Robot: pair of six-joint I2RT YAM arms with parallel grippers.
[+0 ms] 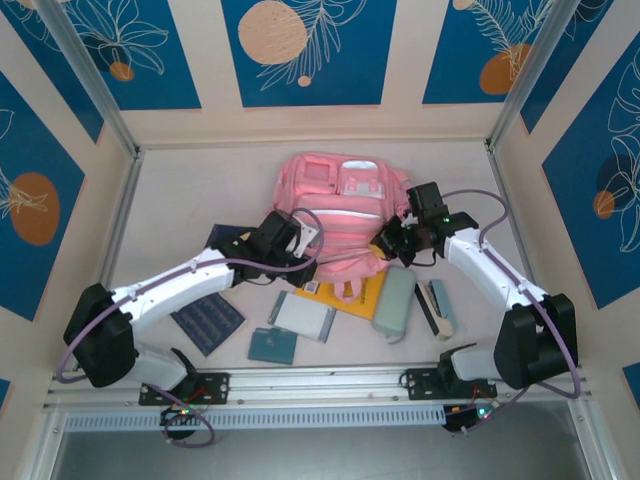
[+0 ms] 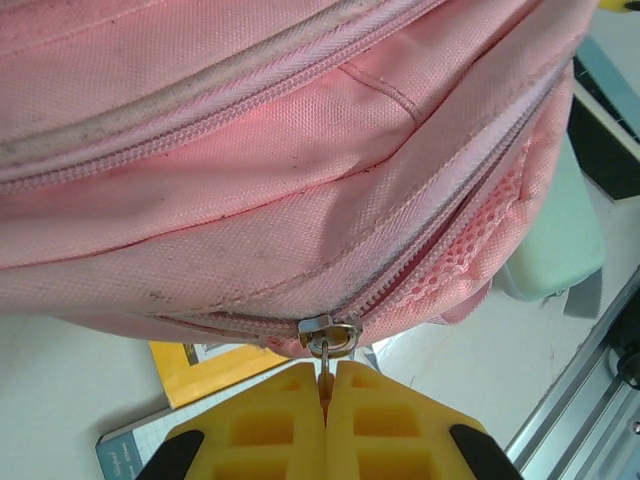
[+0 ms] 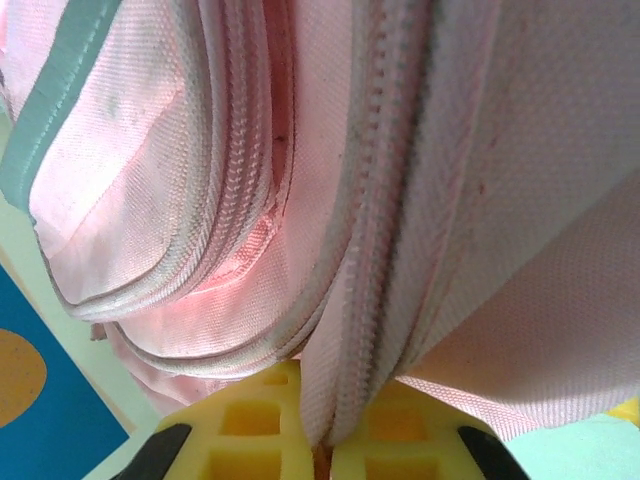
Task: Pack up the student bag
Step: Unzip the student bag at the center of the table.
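The pink student bag (image 1: 340,215) lies flat in the middle of the table. My left gripper (image 1: 305,236) is at its left lower edge, shut on the metal zip pull (image 2: 330,352) that hangs from the slider (image 2: 330,332) of a long zip; beyond the slider the zip gapes over pink mesh (image 2: 480,235). My right gripper (image 1: 393,240) is at the bag's right lower edge, shut on a fold of the student bag's fabric with a zip seam (image 3: 365,330) between its yellow fingers (image 3: 255,425).
In front of the bag lie a yellow book (image 1: 358,292), a grey notebook (image 1: 302,315), a teal booklet (image 1: 272,345), a dark blue notebook (image 1: 207,321), a pale green case (image 1: 396,303) and a black-and-cream case (image 1: 437,308). An aluminium rail (image 1: 320,380) runs along the near edge.
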